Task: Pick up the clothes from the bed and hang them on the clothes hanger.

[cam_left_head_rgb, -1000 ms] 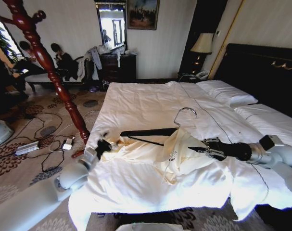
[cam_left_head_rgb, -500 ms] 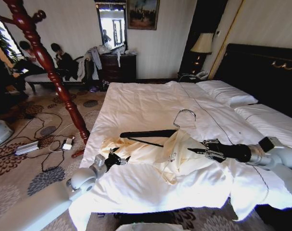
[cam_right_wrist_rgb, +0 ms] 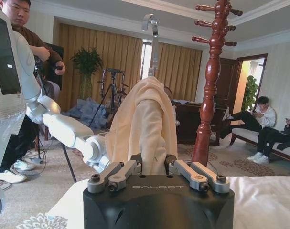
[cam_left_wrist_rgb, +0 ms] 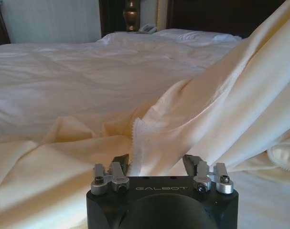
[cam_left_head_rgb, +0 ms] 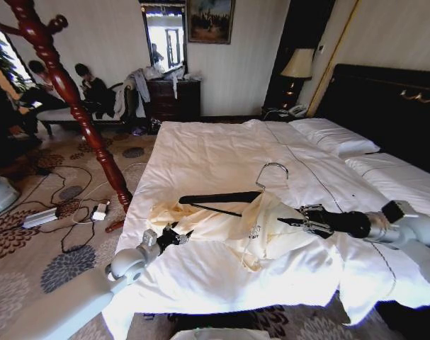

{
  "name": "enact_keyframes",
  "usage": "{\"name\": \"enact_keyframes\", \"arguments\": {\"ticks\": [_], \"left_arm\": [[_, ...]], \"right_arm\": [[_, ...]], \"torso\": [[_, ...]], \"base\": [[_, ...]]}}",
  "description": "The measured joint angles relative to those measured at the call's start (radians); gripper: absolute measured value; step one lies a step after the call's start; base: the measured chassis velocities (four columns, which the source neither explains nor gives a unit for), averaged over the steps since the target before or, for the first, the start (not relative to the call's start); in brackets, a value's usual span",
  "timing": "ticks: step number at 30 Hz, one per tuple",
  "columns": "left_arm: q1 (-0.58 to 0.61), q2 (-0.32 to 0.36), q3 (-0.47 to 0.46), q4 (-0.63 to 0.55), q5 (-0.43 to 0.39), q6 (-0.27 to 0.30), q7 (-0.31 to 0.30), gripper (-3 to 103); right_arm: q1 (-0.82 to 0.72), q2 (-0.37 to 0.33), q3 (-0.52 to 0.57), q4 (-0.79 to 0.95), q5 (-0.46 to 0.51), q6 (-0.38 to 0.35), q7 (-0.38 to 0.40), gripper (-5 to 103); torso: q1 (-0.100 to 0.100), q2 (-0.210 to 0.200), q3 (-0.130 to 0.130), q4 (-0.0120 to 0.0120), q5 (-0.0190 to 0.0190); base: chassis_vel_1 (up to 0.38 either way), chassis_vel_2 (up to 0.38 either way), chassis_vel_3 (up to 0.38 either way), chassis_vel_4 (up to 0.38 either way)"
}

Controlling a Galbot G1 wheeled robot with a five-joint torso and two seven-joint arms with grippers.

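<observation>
Head view: one cream shirt (cam_left_head_rgb: 236, 227) is seen crumpled near the foot edge of the bed (cam_left_head_rgb: 222, 152), half draped on one black hanger (cam_left_head_rgb: 222, 197) whose wire hook points twd the pillows; the right gripper (cam_left_head_rgb: 289, 221) is pinched shut on the shirt's raised fold, the left gripper (cam_left_head_rgb: 183, 234) is set at the spread sleeve w/ bare duvet open beyond. Left wrist view: left gripper (cam_left_wrist_rgb: 159, 167) jaws are held apart w/ a cloth edge between them, unclamped. Right wrist view: right gripper (cam_right_wrist_rgb: 154, 167) is closed on the bunched shirt (cam_right_wrist_rgb: 142, 126), one wooden coat stand (cam_right_wrist_rgb: 209, 90) just beside.
</observation>
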Motion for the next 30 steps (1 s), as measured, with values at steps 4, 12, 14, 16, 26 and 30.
{"name": "enact_keyframes", "arguments": {"ticks": [4, 12, 14, 16, 26, 30], "left_arm": [[-0.002, -0.001, -0.003, 0.0, -0.011, -0.011, 0.018, 53], [0.011, 0.007, -0.067, -0.01, -0.048, -0.027, 0.051, 15], [0.013, 0.007, -0.074, -0.01, -0.052, -0.028, 0.056, 10], [0.016, 0.007, -0.086, -0.009, -0.058, -0.03, 0.061, 4], [-0.02, 0.005, -0.161, -0.026, -0.16, -0.036, 0.05, 0], [-0.108, 0.002, -0.173, -0.039, -0.265, -0.036, 0.014, 0]], "right_arm": [[0.0, -0.001, 0.0, -0.005, 0.0, 0.003, -0.003, 19], [0.0, 0.003, -0.003, -0.016, -0.012, 0.015, -0.005, 19], [0.001, 0.003, -0.003, -0.016, -0.013, 0.015, -0.005, 19], [0.002, 0.003, -0.003, -0.016, -0.013, 0.016, -0.005, 19], [-0.002, 0.005, 0.001, -0.011, -0.013, 0.024, 0.016, 19], [-0.003, 0.006, 0.001, -0.005, -0.009, 0.025, 0.029, 19]], "torso": [[0.0, 0.0, 0.0, 0.0, 0.0], [0.0, 0.0, 0.0, 0.0, 0.0], [0.0, 0.0, 0.0, 0.0, -0.0001], [0.0, 0.0, 0.0, 0.0, 0.0], [0.0, 0.0, 0.0, 0.0001, -0.0001], [0.0, 0.0, 0.0, 0.0, -0.0001]], "base": [[0.0, 0.0, 0.0, 0.0], [0.0, 0.0, 0.0, 0.0], [0.0, 0.0, 0.0, 0.0], [0.0, 0.0, 0.0, 0.0], [0.0, 0.0, 0.0, 0.0], [0.0, 0.0, 0.0, 0.0]]}}
